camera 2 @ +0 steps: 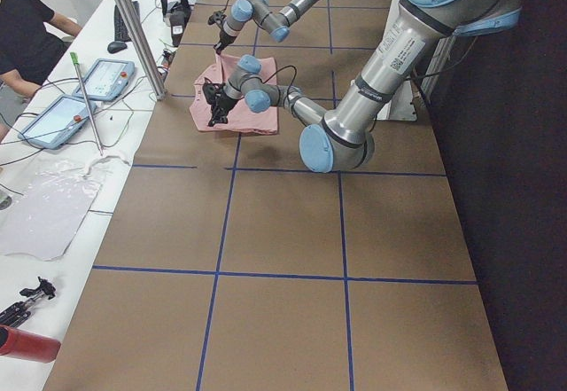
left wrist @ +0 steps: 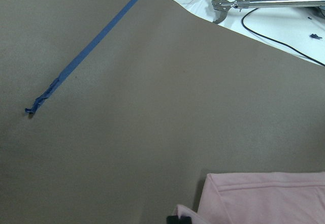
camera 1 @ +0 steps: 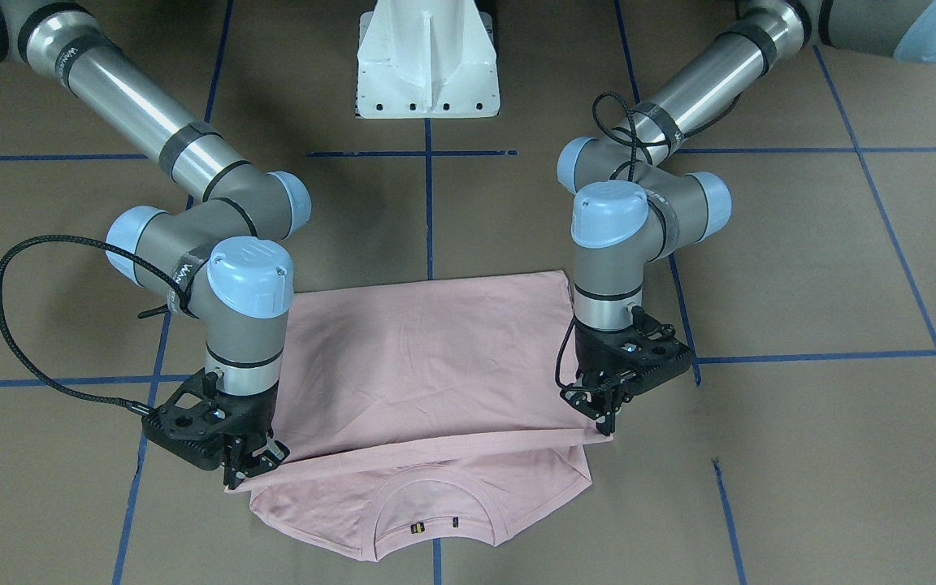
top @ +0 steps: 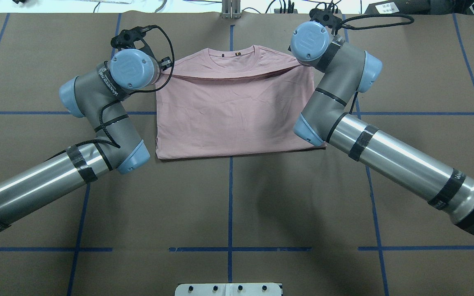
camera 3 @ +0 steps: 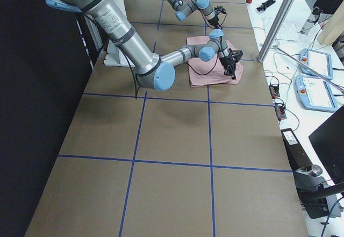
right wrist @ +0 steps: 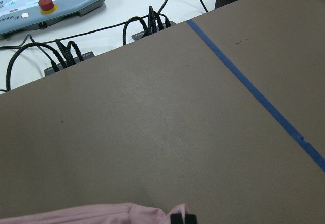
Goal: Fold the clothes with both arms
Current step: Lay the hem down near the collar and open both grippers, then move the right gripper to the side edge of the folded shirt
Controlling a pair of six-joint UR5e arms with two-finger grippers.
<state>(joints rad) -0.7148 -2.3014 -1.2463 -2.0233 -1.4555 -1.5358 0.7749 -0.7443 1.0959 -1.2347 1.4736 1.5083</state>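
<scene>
Brown paper with blue tape lines (camera 1: 429, 211) covers your table (camera 1: 801, 268). Nearest you lies the collar (camera 1: 435, 486) of the pink T-shirt (camera 1: 435, 357). Just beyond it, the left hand (camera 1: 608, 414) and right hand (camera 1: 255, 465) each pinch a corner of the folded-over hem, fingers closed on cloth, and the doubled body spreads toward the white pedestal (camera 1: 427, 57).

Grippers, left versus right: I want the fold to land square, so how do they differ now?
The right gripper holds its corner of the T-shirt nearer the collar than the left gripper does, so the folded edge runs slanted. The left gripper's wrist view shows a broad patch of pink cloth; the right gripper's only a thin strip. Both are shut on the folded layer.
</scene>
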